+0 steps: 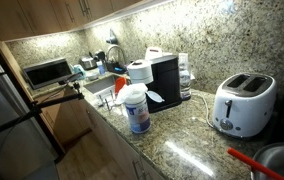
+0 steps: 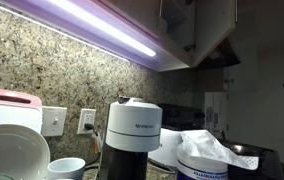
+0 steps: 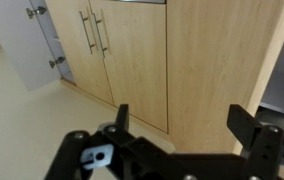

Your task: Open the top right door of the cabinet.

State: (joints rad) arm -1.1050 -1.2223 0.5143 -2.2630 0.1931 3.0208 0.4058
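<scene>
You had a speckled stone table [image 1: 197, 140] before you, with a white toaster [image 1: 243, 103] standing near a red utensil [image 1: 250, 160]. A black coffee machine [image 1: 165, 80] stood behind a white tub [image 1: 135, 108], the machine's top round and white. Farther along you could see a faucet [image 1: 113, 55] and a small oven [image 1: 47, 72]. A light strip [image 2: 102, 28] glowed above a wall outlet [image 2: 86, 121].

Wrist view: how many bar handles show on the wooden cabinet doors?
2. Both are at the picture's top left, side by side on the cabinet: one handle and its neighbour. Others may lie outside the picture.
</scene>
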